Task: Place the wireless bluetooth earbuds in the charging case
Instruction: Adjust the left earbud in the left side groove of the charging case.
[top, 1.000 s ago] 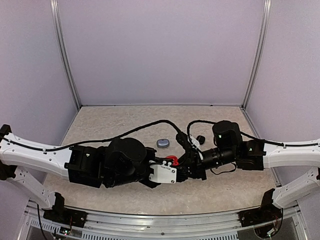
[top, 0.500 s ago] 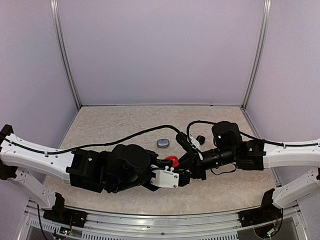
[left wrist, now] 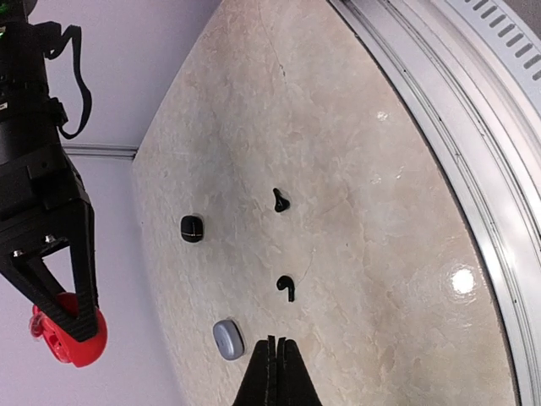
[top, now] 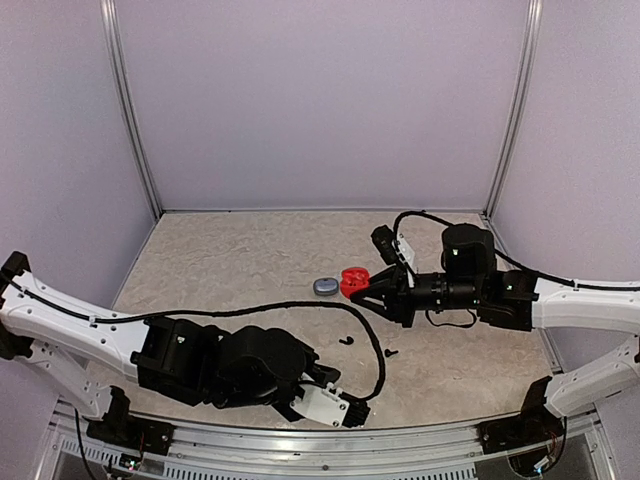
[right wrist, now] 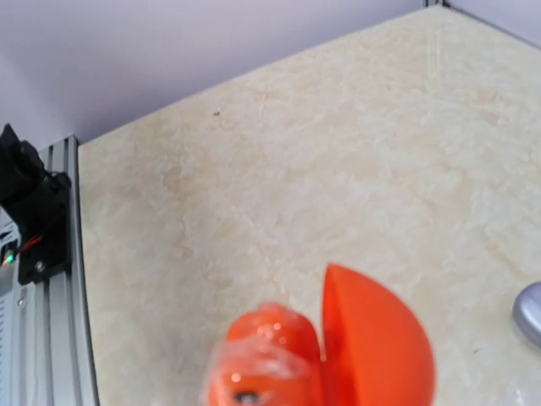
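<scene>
Only at left wrist: black case (left wrist: 192,228) near black earbuds (left wrist: 286,287)

Obstacles I log:
- Grey case (top: 326,286), mid-bench.
- Right gripper (top: 360,290), clamped on the open red case (top: 350,279) just beside the grey one. Its arm (top: 500,300) reaches in from the right edge.
- Black case (left wrist: 192,228), near that arm.
- First black earbud (top: 347,340) and second black earbud (top: 390,352), between mid-bench and the near edge.
- Left arm (top: 220,365), lying low along the near edge, with the left gripper (top: 357,412) pressed closed. Its cable (top: 300,305) loops over the bench (top: 220,260) around the first earbud.

Free room I see:
- The far strip from far-left corner to far edge.
- The left side.
- The near-right corner.
</scene>
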`<state>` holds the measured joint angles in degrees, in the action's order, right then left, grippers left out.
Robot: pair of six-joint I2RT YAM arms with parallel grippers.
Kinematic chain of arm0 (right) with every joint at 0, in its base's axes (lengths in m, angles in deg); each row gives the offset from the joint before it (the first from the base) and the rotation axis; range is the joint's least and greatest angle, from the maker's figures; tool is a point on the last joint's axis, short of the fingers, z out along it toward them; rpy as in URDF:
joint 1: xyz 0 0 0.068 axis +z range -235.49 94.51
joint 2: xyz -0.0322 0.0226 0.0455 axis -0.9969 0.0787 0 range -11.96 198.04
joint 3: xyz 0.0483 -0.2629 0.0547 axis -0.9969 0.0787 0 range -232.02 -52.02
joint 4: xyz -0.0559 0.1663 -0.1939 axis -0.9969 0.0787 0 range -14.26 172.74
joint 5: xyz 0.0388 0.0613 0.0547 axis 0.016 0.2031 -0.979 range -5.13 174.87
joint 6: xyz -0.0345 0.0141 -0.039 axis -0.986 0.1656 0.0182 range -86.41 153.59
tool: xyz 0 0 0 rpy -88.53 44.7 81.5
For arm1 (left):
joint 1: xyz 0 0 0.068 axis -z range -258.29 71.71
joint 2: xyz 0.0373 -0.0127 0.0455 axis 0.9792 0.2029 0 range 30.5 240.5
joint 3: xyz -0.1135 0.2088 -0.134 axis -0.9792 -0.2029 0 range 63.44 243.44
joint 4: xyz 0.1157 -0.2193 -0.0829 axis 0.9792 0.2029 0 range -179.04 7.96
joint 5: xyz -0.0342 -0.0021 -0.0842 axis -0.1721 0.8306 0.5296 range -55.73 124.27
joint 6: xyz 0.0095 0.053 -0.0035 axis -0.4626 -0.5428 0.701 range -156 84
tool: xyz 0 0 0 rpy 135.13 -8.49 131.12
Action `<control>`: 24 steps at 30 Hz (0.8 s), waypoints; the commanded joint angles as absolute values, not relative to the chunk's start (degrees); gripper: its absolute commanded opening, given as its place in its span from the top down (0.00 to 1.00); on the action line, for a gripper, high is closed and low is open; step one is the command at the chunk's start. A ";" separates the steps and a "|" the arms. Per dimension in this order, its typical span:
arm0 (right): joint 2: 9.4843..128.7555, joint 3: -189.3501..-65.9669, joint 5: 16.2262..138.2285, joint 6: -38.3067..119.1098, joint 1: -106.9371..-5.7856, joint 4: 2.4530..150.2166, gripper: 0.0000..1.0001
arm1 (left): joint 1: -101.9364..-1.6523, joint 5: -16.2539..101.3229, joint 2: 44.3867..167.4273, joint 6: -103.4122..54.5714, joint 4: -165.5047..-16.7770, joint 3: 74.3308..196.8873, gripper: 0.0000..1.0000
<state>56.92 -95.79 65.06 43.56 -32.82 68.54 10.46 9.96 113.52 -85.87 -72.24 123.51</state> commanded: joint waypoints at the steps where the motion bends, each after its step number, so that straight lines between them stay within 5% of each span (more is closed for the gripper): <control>1: 55.65 -97.27 66.59 43.24 -33.15 66.03 1.00 | 10.02 11.66 113.17 -84.77 -70.94 123.02 1.00; 17: 53.49 -94.77 63.41 34.21 -33.19 67.45 1.00 | -8.39 31.62 99.02 -66.40 -84.31 116.47 0.99; 20: 55.32 -96.19 62.34 32.89 -33.01 69.16 1.00 | -8.43 32.59 99.16 -66.25 -85.36 117.33 0.83; 24: 57.56 -97.72 63.18 31.26 -31.62 71.32 1.00 | -8.06 32.53 99.53 -67.34 -85.32 119.53 0.79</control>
